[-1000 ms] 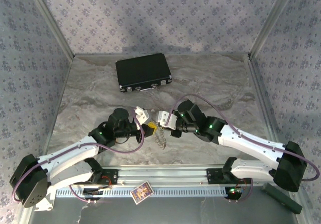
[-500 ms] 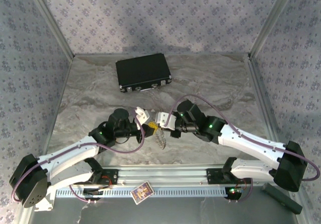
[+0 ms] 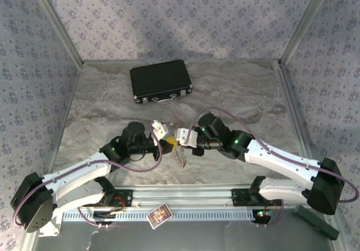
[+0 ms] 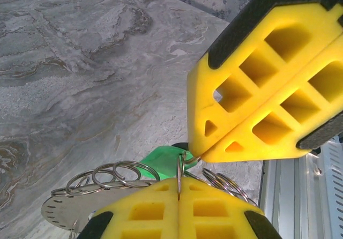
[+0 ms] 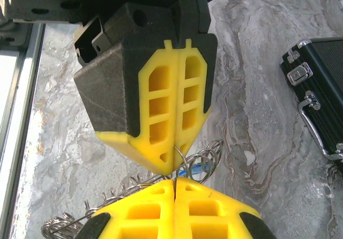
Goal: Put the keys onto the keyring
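My left fingers (image 4: pixel 144 212) are clenched on a thin wire loop of the keyring (image 4: pixel 115 173). Its fanned rings and metal pieces hang just beneath them, over the middle of the worktop (image 4: pixel 80 62). The green key (image 4: pixel 161 161) sits right behind that loop, but I cannot tell whether it is threaded on. A fleck among the rings may be the blue key (image 5: pixel 199 169). My right fingers (image 5: pixel 206 209) are clenched too, tip to tip with the left, pinching the same loop. I judge we are mid-threading. Next I would need to pry the coil apart and slide a key's eye along it, with small, steady, opposed pulls.
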`<move>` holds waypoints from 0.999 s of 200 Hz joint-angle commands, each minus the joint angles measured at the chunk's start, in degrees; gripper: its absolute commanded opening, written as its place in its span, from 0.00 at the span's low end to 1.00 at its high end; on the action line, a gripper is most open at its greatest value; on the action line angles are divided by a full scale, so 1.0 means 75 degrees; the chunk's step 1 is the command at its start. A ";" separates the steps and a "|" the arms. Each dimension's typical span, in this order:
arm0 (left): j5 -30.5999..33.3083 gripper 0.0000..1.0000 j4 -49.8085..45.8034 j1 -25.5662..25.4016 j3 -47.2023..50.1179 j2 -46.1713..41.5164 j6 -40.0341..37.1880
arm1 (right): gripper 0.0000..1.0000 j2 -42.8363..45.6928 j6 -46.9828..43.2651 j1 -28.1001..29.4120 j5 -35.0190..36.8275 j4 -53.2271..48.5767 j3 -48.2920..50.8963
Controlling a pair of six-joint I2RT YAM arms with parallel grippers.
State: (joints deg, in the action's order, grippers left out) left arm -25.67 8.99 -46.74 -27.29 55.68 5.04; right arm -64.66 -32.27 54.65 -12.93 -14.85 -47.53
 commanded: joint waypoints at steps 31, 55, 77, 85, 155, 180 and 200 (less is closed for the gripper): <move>0.0018 0.00 0.0281 -0.0012 -0.0328 -0.0039 -0.0027 | 0.00 -0.0017 -0.0225 0.0194 -0.0289 -0.0329 -0.0234; 0.0048 0.00 0.0364 -0.0014 -0.0288 -0.0070 -0.0141 | 0.00 -0.0049 -0.0278 0.0233 -0.0239 -0.0336 -0.0197; 0.0038 0.00 0.0447 -0.0006 -0.0286 -0.0079 -0.0238 | 0.00 -0.0069 -0.0330 0.0271 -0.0126 -0.0407 -0.0171; 0.0029 0.00 0.0447 -0.0013 -0.0298 -0.0088 -0.0275 | 0.00 -0.0061 -0.0326 0.0285 -0.0048 -0.0410 -0.0160; 0.0095 0.00 0.0516 -0.0025 -0.0240 -0.0143 -0.0358 | 0.12 0.0137 -0.0537 0.0336 0.0085 -0.0567 -0.0020; 0.0095 0.00 0.0527 -0.0060 -0.0218 -0.0170 -0.0563 | 0.30 0.0302 -0.0355 0.0316 0.0053 -0.0560 -0.0026; 0.0190 0.00 0.0680 -0.0128 -0.0124 -0.0183 -0.0891 | 0.36 0.0702 -0.0171 0.0033 -0.0311 -0.0679 0.0019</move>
State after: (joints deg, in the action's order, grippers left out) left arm -24.93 9.82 -47.05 -27.29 55.59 1.98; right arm -63.29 -35.22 56.64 -12.03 -17.96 -47.51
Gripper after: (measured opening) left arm 0.045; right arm 0.344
